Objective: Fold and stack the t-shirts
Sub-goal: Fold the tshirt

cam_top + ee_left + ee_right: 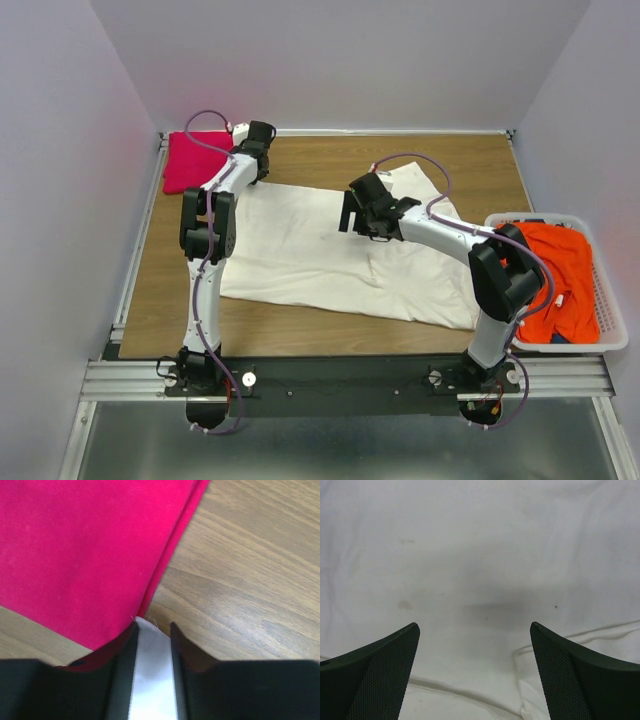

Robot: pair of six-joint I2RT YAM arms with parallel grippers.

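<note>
Left gripper (pixel 153 626) is closing on the cream t-shirt (pixel 300 250) corner (right gripper (pixel 474 625) gaping wide); it should then be lifting slowly, avoiding the magenta t-shirt (pixel 75 555).

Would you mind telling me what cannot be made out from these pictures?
Top view: the left arm covers part of the magenta shirt and the left gripper.
Left wrist view: the pale strip between the fingers is blurred; gripped or not, unclear.
Top view: the right arm hides part of the orange shirt in the basket.
</note>
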